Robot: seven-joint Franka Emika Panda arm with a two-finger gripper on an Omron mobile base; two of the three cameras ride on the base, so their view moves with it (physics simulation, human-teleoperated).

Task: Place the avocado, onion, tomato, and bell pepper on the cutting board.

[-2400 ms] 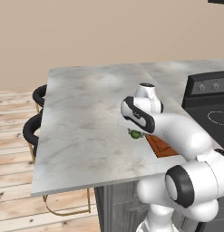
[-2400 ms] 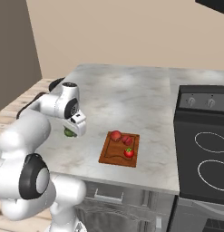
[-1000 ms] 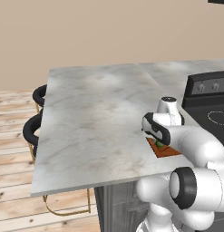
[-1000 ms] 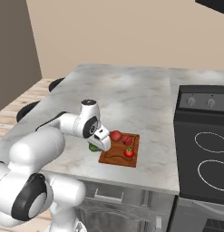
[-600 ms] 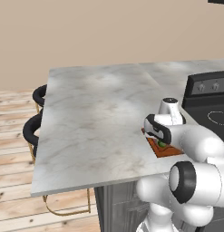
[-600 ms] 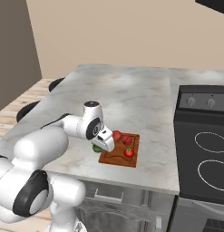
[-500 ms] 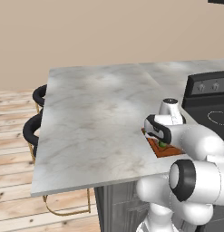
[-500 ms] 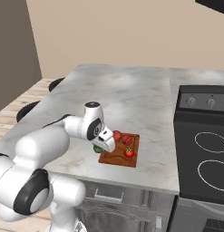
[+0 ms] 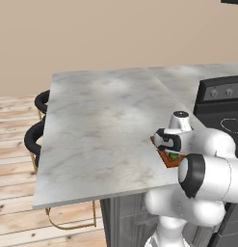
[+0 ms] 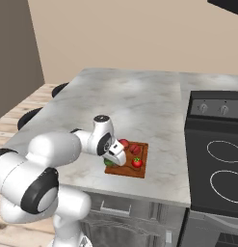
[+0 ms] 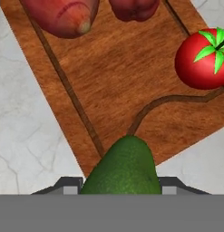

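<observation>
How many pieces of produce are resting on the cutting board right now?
3: a tomato near one corner of the board, and an onion and a bell pepper side by side further in. The avocado is held in the gripper over the board's edge.

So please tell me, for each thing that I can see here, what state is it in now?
tool: shut on the avocado, over the near corner of the board
avocado: held, above the board's corner
cutting board: flat on the counter
tomato: resting on the board
red onion: resting on the board
bell pepper: resting on the board
</observation>
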